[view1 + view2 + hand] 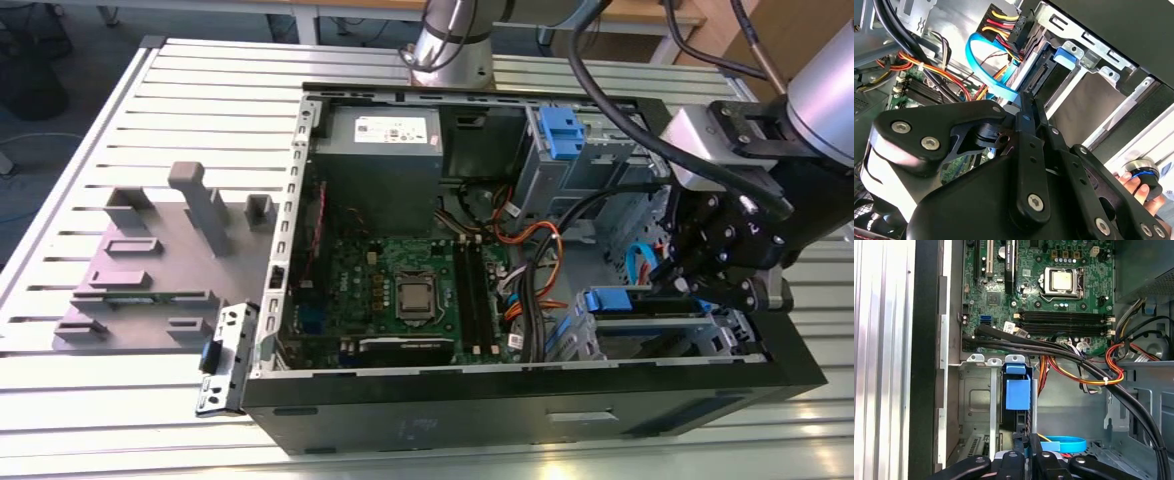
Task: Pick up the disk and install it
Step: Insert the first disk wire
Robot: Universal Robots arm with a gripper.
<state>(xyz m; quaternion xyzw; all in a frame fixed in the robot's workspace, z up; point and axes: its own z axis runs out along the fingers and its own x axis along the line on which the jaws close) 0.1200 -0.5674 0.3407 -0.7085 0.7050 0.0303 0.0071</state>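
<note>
Open computer case (534, 400) on slatted table (120, 140)

The gripper (714, 285) sits low at the exterior view's right, hemmed by the drive cage (667, 335) and case wall (787, 360). Cables (534, 265) crowd the centre. Over the motherboard (400, 285), centre-left, there's open room.

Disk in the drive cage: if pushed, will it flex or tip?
The disk probably stays rigid: it looks like a flat slab in a blue carrier. Tipping seems unlikely, since the drive cage walls flank it.
</note>
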